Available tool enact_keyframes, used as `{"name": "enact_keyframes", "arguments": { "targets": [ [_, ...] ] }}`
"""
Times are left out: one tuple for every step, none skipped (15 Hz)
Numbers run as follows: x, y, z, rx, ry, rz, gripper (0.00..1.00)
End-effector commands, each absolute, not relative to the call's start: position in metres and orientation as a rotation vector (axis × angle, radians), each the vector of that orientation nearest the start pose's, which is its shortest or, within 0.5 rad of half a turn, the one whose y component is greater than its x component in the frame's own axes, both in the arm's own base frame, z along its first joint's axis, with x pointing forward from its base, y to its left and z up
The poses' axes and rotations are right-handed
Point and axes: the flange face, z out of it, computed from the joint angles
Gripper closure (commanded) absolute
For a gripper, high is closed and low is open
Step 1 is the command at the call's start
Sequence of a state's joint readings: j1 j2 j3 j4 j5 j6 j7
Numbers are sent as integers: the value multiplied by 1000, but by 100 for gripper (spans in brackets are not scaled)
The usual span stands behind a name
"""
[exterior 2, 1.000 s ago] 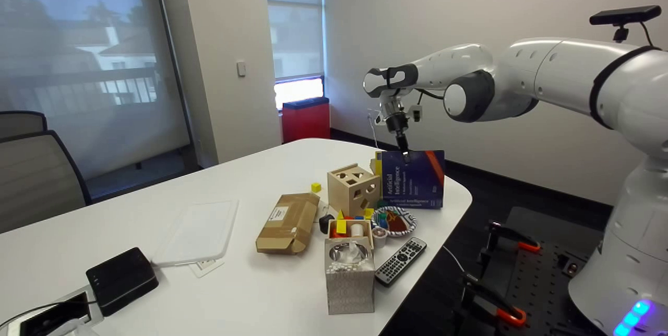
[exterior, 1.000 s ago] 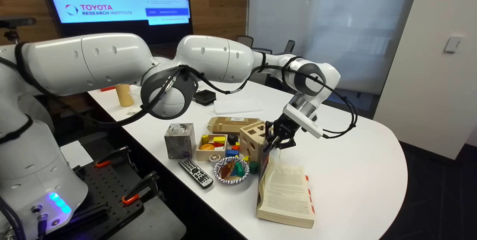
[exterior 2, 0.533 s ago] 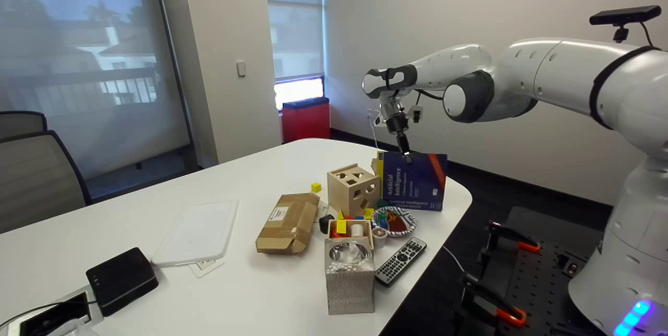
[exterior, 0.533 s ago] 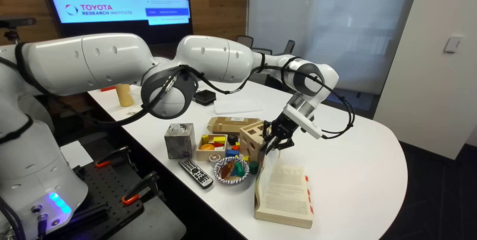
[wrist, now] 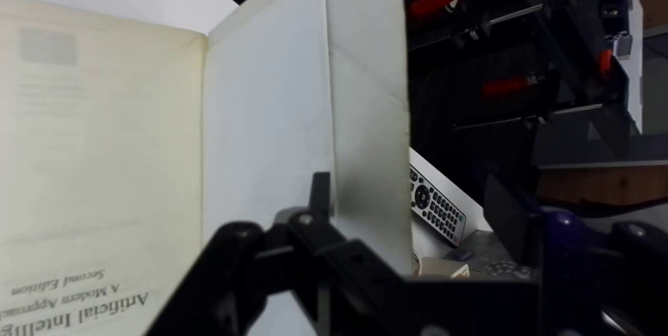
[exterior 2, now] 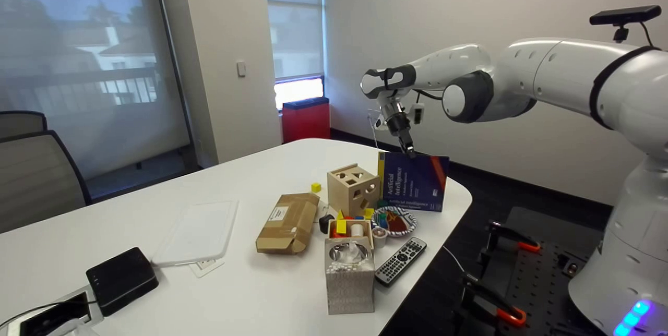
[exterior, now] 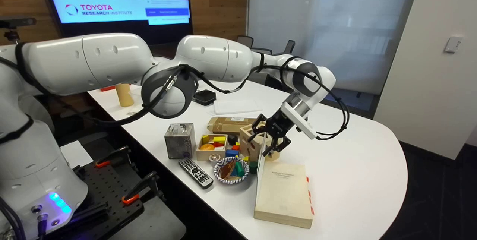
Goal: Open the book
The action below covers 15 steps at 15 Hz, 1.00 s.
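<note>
The book lies with its pages (exterior: 285, 191) flat on the table and its title page facing up. Its blue-purple front cover (exterior 2: 412, 182) stands almost upright from the spine. In the wrist view the inside of the cover (wrist: 370, 91) shows, with a white leaf (wrist: 266, 106) against it. My gripper (exterior: 258, 147) is at the cover's top edge, jaws spread wide, the cover passing between them. One fingertip (wrist: 321, 190) is on the page side; the other finger (wrist: 503, 216) is beyond the outer face, with a gap visible. Whether the inner finger touches is unclear.
The wooden shape-sorter cube (exterior 2: 352, 190) stands close beside the cover. A patterned bowl (exterior: 231, 170), a remote (exterior: 196, 173), a tray of blocks (exterior: 211, 147) and a tissue box (exterior: 180, 141) are on the cover's outer side. A cardboard box (exterior 2: 288, 223) lies behind the cube.
My gripper has gone from shut on the cover's edge to open and shifted slightly toward the cover's outer side. Pages that stood up with the cover have dropped flat, exposing the title page.
</note>
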<state>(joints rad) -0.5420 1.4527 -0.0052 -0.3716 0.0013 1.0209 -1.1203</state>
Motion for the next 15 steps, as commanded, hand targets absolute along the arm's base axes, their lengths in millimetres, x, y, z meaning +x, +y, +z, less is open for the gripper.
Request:
{"name": "enact_keyframes", "arguments": {
  "targets": [
    [597, -355, 142, -2310, -733, 757, 0],
    [597, -352, 142, -2302, -733, 762, 0],
    [597, -350, 142, -2294, -734, 765, 0],
    [597, -349, 142, -2288, -736, 769, 0],
    [598, -346, 142, -2276, -739, 772, 0],
    [598, -344, 142, -2272, -741, 774, 0],
    [599, -341, 142, -2262, -743, 774, 0],
    [600, -338, 142, -2257, -745, 773, 0],
    [601, -335, 142, -2252, -751, 777, 0],
    [602, -331, 141, -2246, -757, 782, 0],
    [603, -328, 141, -2237, -766, 783, 0],
    [604, -326, 139, -2234, -775, 782, 0],
    [605, -323, 138, -2227, -774, 790, 0],
    [606, -319, 136, -2224, -777, 797, 0],
    [607, -316, 134, -2219, -782, 803, 0]
  ]
}}
